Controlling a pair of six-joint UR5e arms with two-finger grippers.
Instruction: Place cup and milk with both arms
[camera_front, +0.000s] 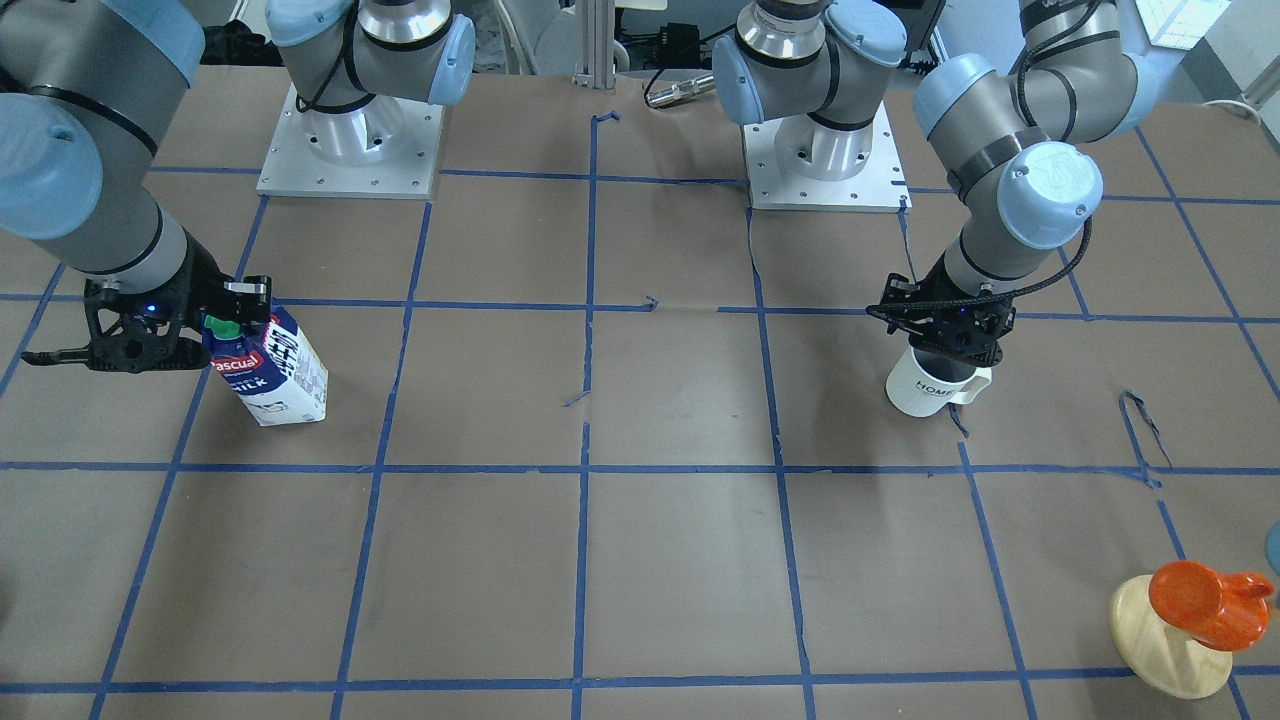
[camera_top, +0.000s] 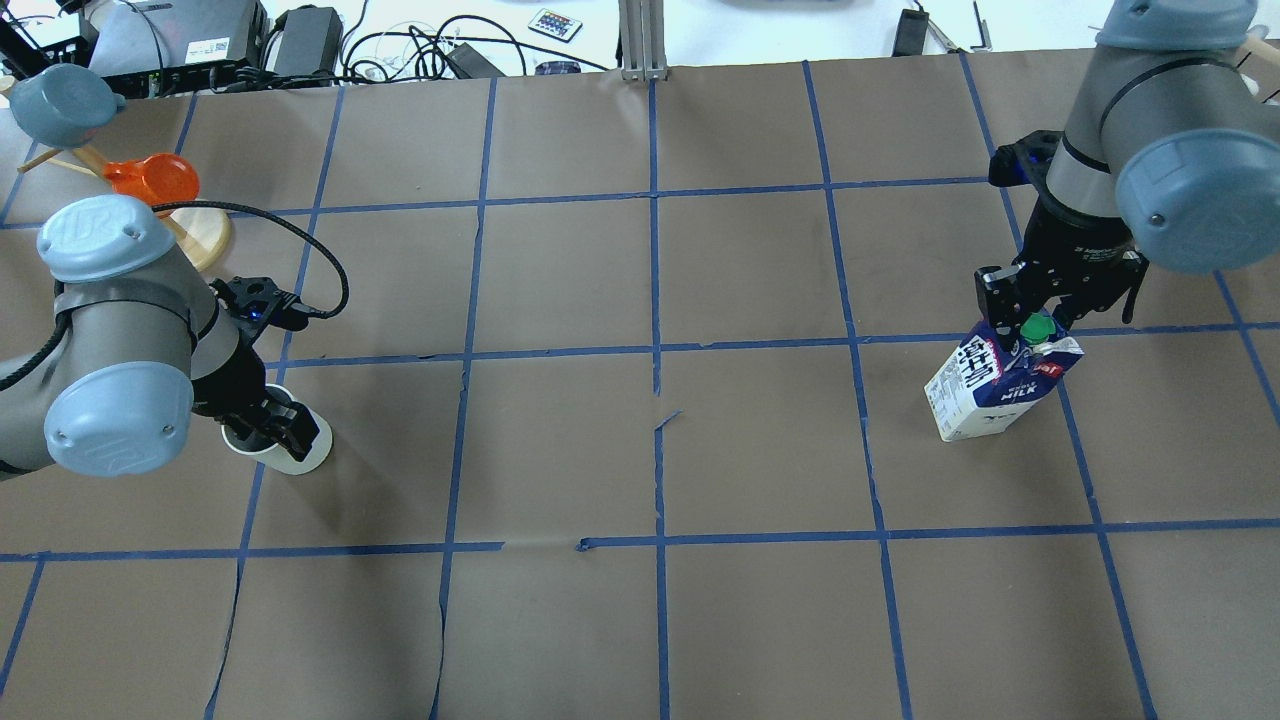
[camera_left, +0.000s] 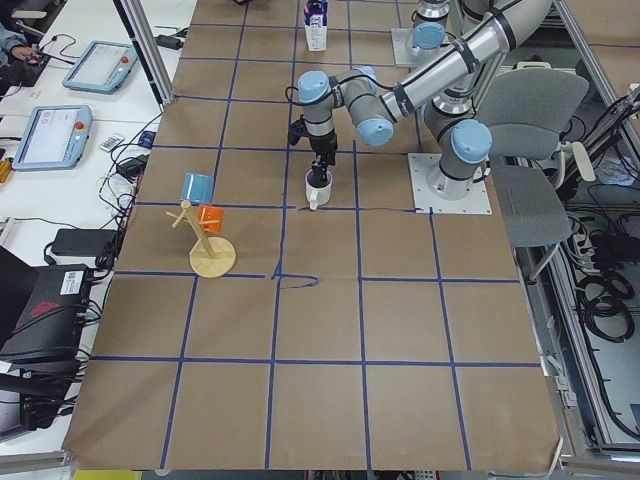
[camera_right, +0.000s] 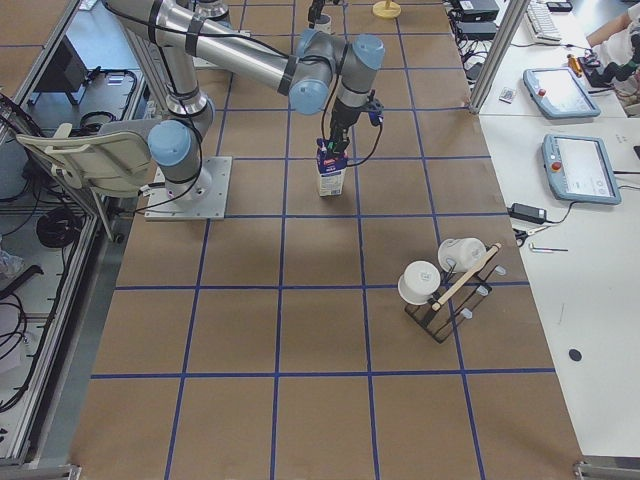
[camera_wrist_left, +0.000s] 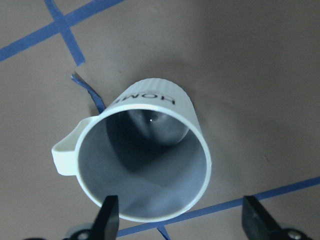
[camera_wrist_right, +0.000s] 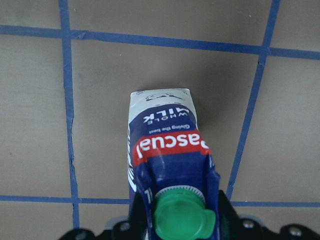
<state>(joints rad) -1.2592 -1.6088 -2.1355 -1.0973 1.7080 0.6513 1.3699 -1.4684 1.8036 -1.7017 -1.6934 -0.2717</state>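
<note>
The white smooth cup (camera_front: 925, 392) stands upright on the brown table, its handle to one side and "HOME" on its wall. My left gripper (camera_front: 945, 345) hangs just above its rim, open. In the left wrist view its fingers (camera_wrist_left: 110, 215) are spread wide over the grey inside of the cup (camera_wrist_left: 145, 165). The blue and white milk carton (camera_front: 275, 380) stands on the table at the other end. My right gripper (camera_front: 235, 320) is closing on the carton's gable top beside the green cap (camera_wrist_right: 182, 220). The overhead view shows the cup (camera_top: 300, 460) and milk (camera_top: 985, 395) far apart.
An orange cup on a round wooden stand (camera_front: 1200, 600) sits at the table's corner on my left, with a blue cup (camera_top: 60, 100) on the same stand. The arm bases (camera_front: 350, 150) stand at the back. A rack with white mugs (camera_right: 440, 285) is on my right side.
</note>
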